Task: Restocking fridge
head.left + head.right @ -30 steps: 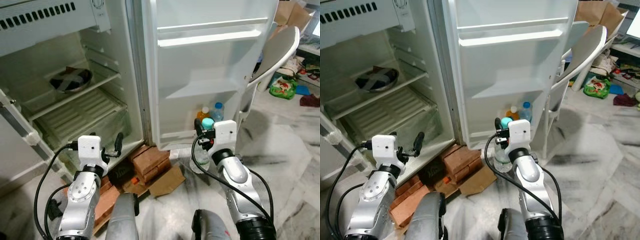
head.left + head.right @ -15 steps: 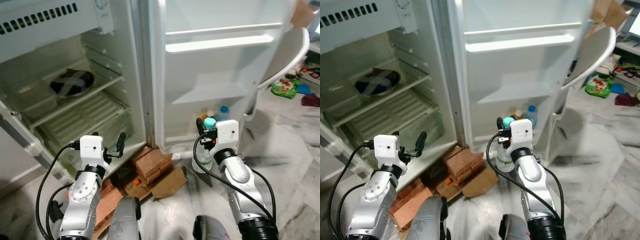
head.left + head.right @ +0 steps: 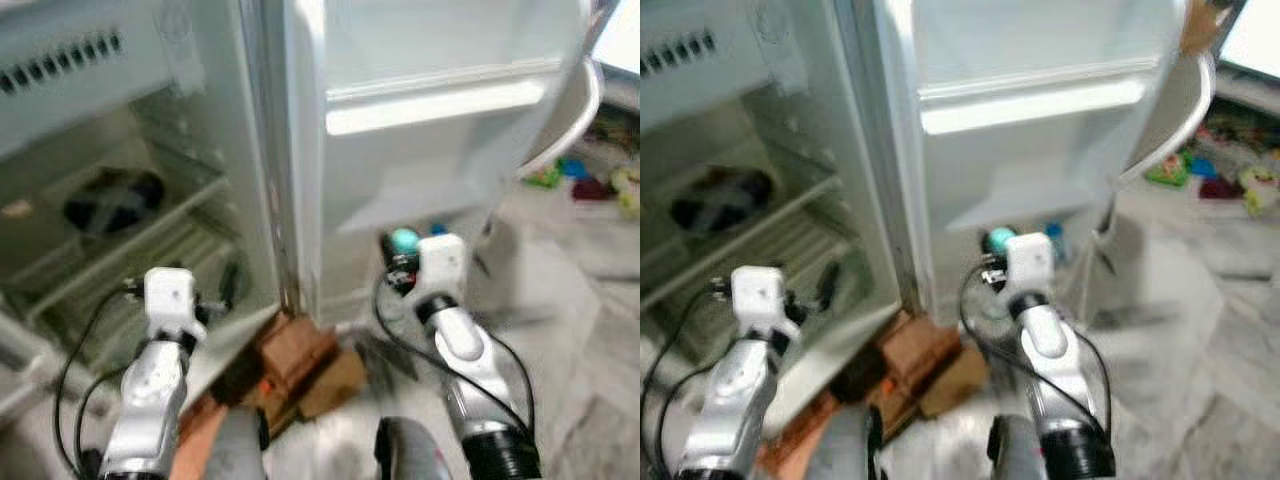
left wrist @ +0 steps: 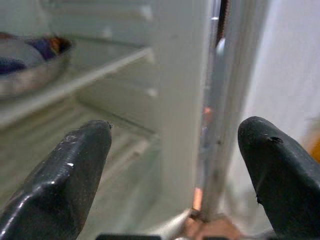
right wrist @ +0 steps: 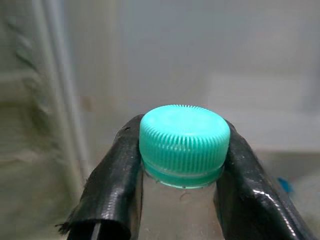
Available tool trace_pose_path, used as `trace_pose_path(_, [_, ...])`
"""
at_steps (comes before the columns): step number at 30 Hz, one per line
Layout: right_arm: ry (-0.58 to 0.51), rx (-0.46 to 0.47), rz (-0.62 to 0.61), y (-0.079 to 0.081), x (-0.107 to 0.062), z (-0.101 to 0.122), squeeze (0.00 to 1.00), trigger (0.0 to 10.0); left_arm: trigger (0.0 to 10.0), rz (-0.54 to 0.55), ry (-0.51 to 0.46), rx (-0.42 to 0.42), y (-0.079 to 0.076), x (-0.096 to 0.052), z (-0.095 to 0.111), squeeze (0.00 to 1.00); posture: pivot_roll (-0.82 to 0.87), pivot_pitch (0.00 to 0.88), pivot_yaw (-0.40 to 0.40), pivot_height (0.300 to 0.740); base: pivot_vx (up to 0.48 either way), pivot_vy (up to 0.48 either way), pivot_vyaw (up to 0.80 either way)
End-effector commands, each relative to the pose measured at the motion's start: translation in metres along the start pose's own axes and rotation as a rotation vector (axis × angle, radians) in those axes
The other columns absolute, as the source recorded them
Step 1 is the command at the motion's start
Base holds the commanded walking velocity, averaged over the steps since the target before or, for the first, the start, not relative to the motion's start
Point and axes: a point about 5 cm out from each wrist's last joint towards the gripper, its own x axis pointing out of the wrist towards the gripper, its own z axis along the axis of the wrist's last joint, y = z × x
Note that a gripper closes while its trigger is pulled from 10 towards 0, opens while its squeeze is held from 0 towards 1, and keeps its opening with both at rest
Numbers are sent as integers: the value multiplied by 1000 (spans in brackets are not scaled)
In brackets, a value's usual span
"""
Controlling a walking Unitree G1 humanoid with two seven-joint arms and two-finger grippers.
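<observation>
The fridge stands open in front of me, its door [image 3: 430,105] swung to the right with white shelves. My right gripper [image 5: 182,167] is shut on the neck of a clear bottle with a teal cap [image 5: 183,135]. It holds the bottle upright just before the door's lower shelf [image 3: 404,241]. A blue-capped bottle [image 3: 437,229] stands blurred on that shelf. My left gripper [image 4: 175,165] is open with nothing in it, and hovers low by the fridge's inner edge [image 3: 228,285]. A dark bowl [image 3: 108,200] sits on an inner shelf.
Red bricks [image 3: 295,345] and a piece of cardboard [image 3: 335,378] lie at the fridge's foot. A white chair [image 3: 562,110] stands behind the door at the right. Coloured clutter [image 3: 600,180] lies on the marble floor beyond it.
The whole picture has shifted and blurred, so the camera is moving. Both arms have moved too, and the right gripper still holds the bottle.
</observation>
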Motion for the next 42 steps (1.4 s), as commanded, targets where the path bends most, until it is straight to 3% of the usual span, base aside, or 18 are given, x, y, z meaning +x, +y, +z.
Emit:
trace_pose_path(1, [-30, -34, -33, -14, -1, 8, 0, 10000, 10000, -30, -11, -10, -10, 2, 2, 0, 44, 34, 24, 636, 270, 0, 0])
trace_pose_path(37, [-29, -53, -13, -13, 0, 9, 0, 10000, 10000, 7, 2, -6, -10, -1, -1, 0, 39, 49, 13, 636, 303, -45, 0])
trace_pose_path(42, [-21, -28, 19, -9, -2, 8, 0, 10000, 10000, 28, 8, -16, -8, -4, -1, 0, 45, 64, 15, 636, 0, 0, 0])
